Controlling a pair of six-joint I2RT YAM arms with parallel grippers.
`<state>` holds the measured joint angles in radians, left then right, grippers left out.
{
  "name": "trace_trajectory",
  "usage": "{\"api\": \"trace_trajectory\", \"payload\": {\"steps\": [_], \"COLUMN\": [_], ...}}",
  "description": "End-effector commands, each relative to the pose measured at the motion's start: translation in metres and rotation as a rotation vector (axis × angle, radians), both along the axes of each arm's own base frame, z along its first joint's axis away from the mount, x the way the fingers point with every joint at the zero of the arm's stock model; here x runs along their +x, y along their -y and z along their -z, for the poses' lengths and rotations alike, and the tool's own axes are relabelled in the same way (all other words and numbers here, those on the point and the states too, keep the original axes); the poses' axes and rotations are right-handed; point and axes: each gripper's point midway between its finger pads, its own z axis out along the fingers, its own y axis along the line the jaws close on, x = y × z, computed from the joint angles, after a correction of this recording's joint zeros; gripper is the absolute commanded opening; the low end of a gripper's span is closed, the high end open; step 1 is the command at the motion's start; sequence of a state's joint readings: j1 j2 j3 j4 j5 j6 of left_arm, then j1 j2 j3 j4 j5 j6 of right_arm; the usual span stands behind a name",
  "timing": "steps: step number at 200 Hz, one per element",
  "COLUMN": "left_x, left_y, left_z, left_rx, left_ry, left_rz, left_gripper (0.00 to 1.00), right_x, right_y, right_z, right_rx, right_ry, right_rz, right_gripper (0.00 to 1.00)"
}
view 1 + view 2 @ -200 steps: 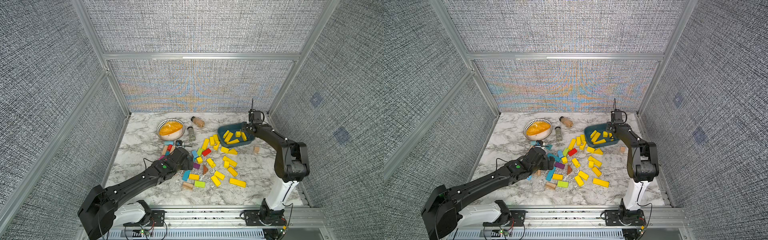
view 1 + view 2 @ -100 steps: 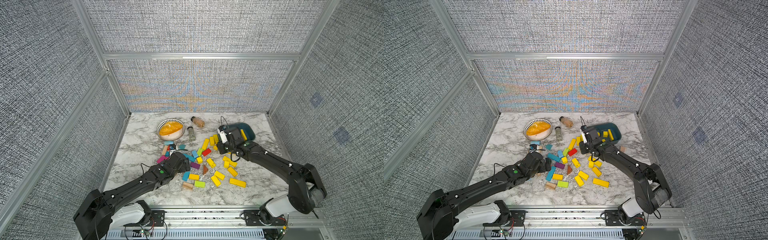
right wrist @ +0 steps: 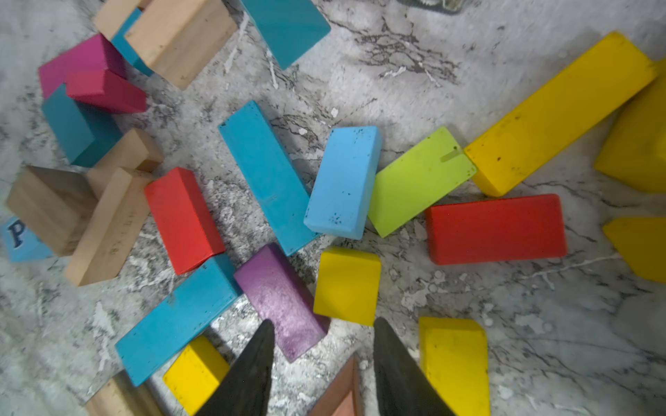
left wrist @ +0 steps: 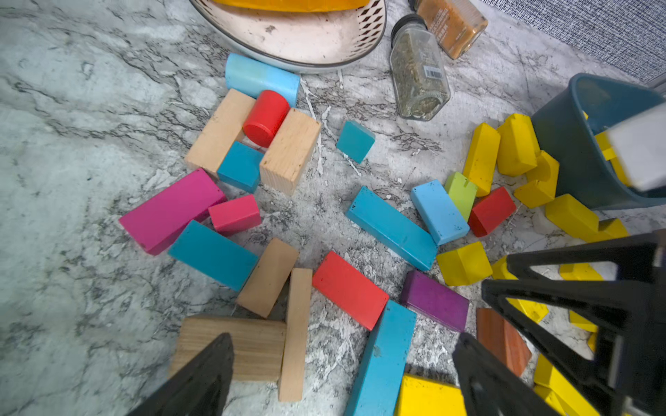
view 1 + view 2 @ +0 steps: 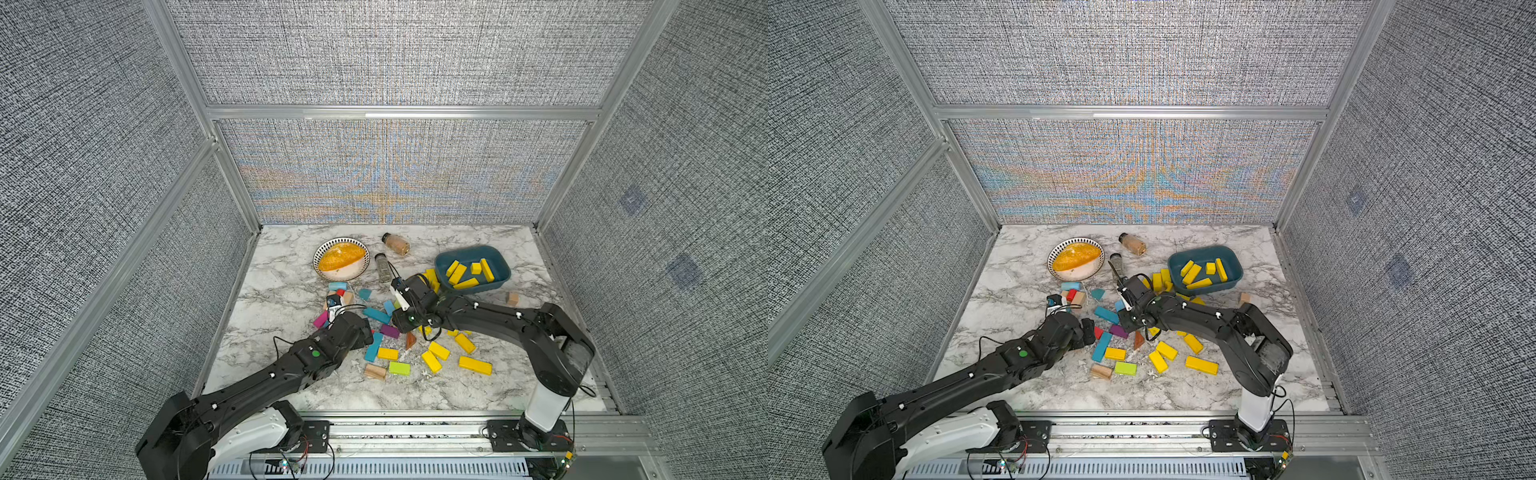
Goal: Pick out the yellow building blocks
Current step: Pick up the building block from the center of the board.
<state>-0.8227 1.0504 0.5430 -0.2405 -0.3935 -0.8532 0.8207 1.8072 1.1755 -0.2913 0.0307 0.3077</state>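
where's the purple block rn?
In both top views the purple block lies mid-table, just below the right gripper, beside a long teal block and a small yellow block.

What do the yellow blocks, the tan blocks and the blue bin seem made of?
Yellow blocks: likely painted wood, matte, with chipped specks. Tan blocks: bare wood, grain visible. Blue bin: probably plastic, smooth with rounded, moulded-looking walls.

We see bright yellow building blocks point(image 5: 474, 365) beside teal, red point(image 4: 349, 290), purple point(image 3: 283, 302), magenta point(image 4: 172, 210), lime-green point(image 3: 420, 180) and plain tan blocks. The bin point(image 5: 500, 283) behind them is dark teal. The bowl's rim point(image 5: 321, 252) carries a black-and-white diamond pattern. The tabletop point(image 5: 282, 291) is grey-veined white marble.
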Motion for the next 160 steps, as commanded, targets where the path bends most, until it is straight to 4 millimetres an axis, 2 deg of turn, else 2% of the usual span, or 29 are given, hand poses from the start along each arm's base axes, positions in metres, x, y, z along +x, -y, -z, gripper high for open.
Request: {"api": "trace_trajectory", "payload": {"steps": [1, 73, 106, 135, 160], "left_x": [0.001, 0.002, 0.003, 0.004, 0.006], "left_y": [-0.003, -0.003, -0.003, -0.002, 0.0], "left_z": [-0.001, -0.002, -0.003, -0.004, -0.006], "left_rx": [0.015, 0.017, 0.019, 0.024, 0.029], "left_ry": [0.009, 0.017, 0.021, 0.022, 0.027], "left_rz": [-0.009, -0.009, -0.011, -0.005, 0.001], "left_gripper": [0.96, 0.96, 0.96, 0.96, 0.96], "right_x": [0.006, 0.005, 0.008, 0.011, 0.016], "right_y": [0.011, -0.002, -0.002, -0.003, 0.003], "right_z": [0.007, 0.027, 0.033, 0.024, -0.004], "right_rx": [-0.081, -0.071, -0.091, -0.075, -0.077], "right_ry": [0.014, -0.042, -0.047, -0.029, 0.024], "right_rz": [0.063, 0.056, 0.067, 0.074, 0.089], "right_gripper": [0.47, 0.47, 0.42, 0.32, 0.25]}}
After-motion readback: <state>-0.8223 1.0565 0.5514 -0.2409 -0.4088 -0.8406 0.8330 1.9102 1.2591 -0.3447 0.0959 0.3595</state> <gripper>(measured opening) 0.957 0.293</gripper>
